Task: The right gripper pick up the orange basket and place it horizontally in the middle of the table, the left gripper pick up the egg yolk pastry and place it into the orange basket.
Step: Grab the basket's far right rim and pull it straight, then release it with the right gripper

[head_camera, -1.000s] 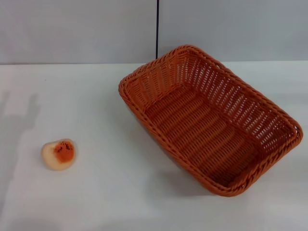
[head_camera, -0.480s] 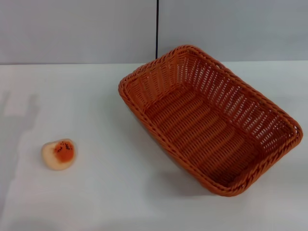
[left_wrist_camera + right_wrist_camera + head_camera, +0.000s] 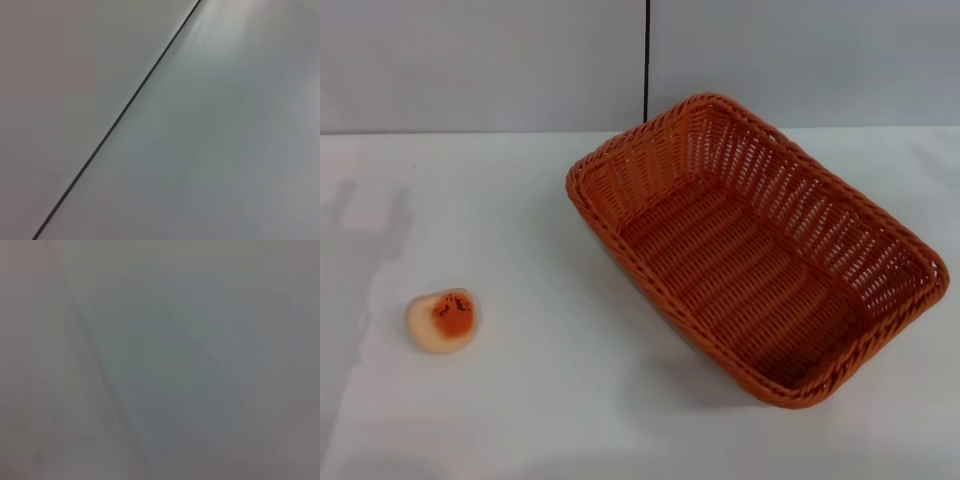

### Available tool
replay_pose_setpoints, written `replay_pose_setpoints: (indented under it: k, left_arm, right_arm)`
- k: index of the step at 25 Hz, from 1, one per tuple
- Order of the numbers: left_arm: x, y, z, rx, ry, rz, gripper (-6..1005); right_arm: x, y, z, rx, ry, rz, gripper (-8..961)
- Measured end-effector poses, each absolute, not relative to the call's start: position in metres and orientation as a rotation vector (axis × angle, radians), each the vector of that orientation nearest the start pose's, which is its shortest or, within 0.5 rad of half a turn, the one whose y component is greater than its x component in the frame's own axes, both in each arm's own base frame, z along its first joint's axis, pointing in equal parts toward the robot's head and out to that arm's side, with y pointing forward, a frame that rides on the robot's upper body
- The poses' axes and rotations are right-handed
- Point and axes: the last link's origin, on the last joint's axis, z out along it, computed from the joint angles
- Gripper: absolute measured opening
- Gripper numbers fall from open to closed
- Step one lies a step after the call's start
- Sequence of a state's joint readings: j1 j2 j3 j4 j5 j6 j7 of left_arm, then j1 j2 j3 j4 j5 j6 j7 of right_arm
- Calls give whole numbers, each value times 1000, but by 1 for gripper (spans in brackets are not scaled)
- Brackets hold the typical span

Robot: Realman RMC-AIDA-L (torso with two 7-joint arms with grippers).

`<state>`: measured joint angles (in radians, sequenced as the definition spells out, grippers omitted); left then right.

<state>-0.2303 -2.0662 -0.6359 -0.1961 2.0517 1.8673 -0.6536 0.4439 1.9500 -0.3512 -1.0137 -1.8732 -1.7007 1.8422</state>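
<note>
The orange basket (image 3: 755, 245) rests on the white table (image 3: 550, 400) right of centre, lying diagonally with one short end toward the back wall and nothing inside it. Far to its left, near the table's left side, lies the egg yolk pastry (image 3: 443, 320), its orange-red glazed patch facing up. Neither gripper appears in the head view. Both wrist views show only plain grey surface, the left one crossed by a thin dark seam (image 3: 120, 112).
A grey wall (image 3: 480, 60) stands behind the table, with a dark vertical seam (image 3: 646, 60) just above the basket's far end. Bare tabletop lies between the pastry and the basket and along the front edge.
The basket and pastry have not moved. A faint shadow on the table's far left has shifted slightly.
</note>
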Motion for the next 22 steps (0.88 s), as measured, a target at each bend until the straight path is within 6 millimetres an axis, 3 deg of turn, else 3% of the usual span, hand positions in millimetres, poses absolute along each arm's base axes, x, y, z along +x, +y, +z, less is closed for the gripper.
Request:
replay_pose_setpoints:
  k: [4,5,7,10,22]
  left_arm:
    - [-312,234,42,-1261,-521,-1501,825]
    - [-312,234,42,-1266,-523,-1502,825]
    - [-312,233,41,-1271,-525,-1502,824]
    - [-313,232,40,-1278,-530,-1500,824]
    - [-315,228,37,-1297,-547,-1487,824]
  right_arm:
    - [252,345,176,-2432,962,595,601]
    - [238,355,173,-2512,1011,436,601]
    - [233,359,170,-2544,1035,351,600]
    - [222,369,147,-2647,1074,49,600]
    - [209,386,88,-2725,1043,-289,602]
